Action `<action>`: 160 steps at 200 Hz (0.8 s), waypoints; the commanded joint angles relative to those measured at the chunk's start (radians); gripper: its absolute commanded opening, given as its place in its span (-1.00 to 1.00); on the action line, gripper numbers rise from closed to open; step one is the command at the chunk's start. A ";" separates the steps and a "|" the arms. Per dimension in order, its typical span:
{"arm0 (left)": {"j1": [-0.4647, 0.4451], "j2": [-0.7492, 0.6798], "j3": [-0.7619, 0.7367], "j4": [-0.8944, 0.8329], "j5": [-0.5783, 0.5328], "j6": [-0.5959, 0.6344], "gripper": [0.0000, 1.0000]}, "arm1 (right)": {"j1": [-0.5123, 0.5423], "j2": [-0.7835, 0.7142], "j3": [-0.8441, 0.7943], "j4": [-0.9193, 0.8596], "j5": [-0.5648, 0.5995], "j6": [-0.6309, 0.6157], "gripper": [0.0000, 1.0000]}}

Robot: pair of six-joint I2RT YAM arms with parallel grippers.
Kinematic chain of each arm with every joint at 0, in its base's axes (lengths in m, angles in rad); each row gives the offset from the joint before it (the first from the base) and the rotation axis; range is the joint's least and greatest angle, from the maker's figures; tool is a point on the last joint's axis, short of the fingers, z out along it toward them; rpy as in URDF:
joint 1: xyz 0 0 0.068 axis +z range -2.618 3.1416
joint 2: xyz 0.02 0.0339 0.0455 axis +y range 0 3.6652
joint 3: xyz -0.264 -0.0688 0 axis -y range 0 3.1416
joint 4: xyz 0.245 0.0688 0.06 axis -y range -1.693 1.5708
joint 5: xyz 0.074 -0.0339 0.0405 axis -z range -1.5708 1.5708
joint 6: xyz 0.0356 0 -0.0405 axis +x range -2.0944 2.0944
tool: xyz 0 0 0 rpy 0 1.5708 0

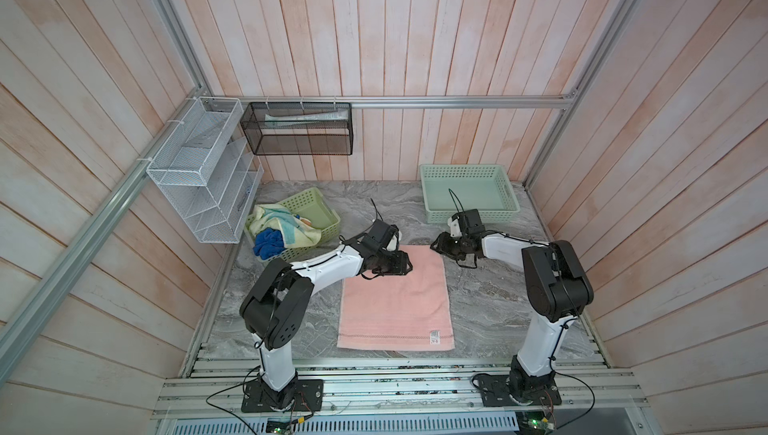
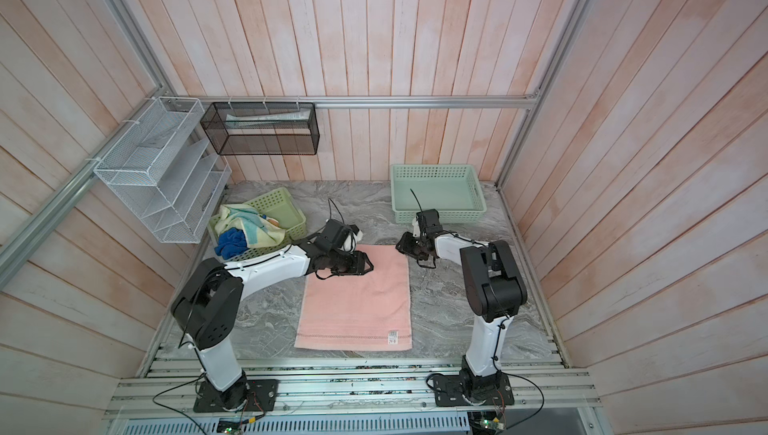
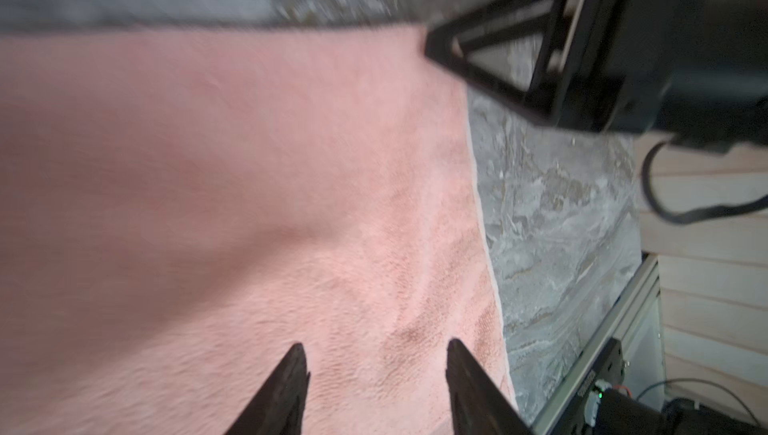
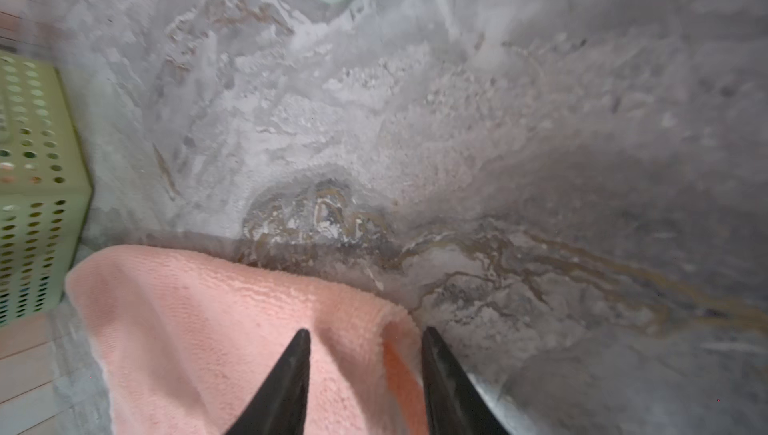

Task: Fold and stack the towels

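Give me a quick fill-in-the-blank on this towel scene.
The towel spread flat on the table is ___.
The mint basket is ___.
The right end effector straddles that towel's ___.
The left end effector has its jaws ___.
Missing words: pink; empty; corner; open.

Mint basket (image 1: 461, 169) and lime basket (image 1: 322, 234) (perforated) share the tabletop (image 1: 490, 300).

Spread towel (image 1: 395, 300): flat on the table (image 1: 498, 308), centre front, between the arms.
Left basket (image 1: 306, 200): behind and left of it, holding heaped towels (image 1: 282, 231).
Right basket (image 1: 461, 173): far right corner.
Left gripper (image 1: 409, 265): over the spread towel's far part.
Right gripper (image 1: 434, 244): at its far right corner.
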 commanded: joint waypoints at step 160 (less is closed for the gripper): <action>0.290 0.176 0.055 -0.033 -0.205 0.171 0.21 | 0.044 0.117 0.162 -0.181 0.141 -0.208 -0.25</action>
